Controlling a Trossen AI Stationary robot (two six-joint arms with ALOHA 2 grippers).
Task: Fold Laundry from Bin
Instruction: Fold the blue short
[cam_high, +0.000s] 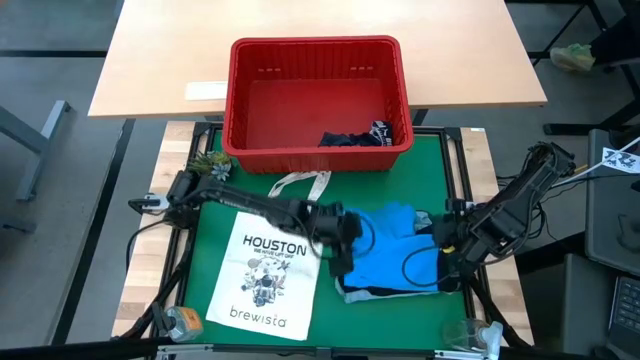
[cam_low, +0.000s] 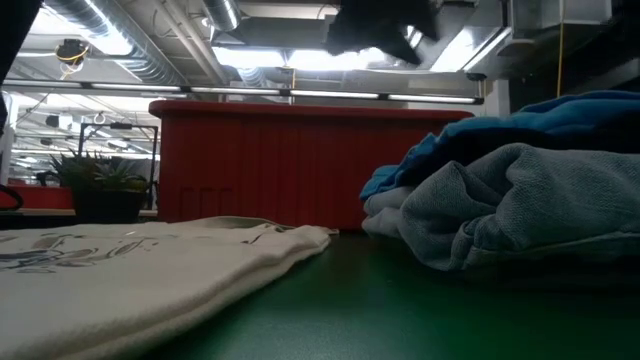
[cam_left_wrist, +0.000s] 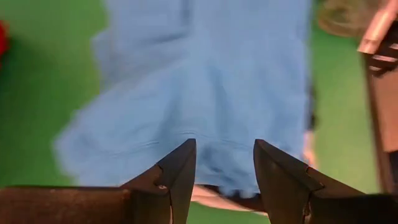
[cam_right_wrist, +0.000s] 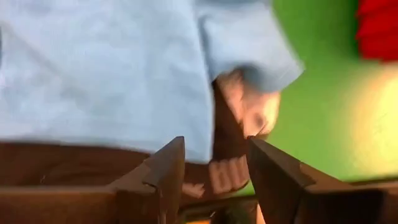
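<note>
A bright blue garment lies folded on top of a small stack on the green mat; in the low view a pale grey-blue garment lies under it. The red bin stands at the far edge with a dark navy garment in its near right corner. My left gripper hangs open over the stack's left edge, shown in its wrist view with nothing between its fingers. My right gripper hangs open over the stack's right edge, its fingers apart above the blue cloth.
A white "HOUSTON brewista" tote bag lies flat on the mat's left half. A small green plant stands by the bin's near left corner. A roll and a clear cup sit at the near corners.
</note>
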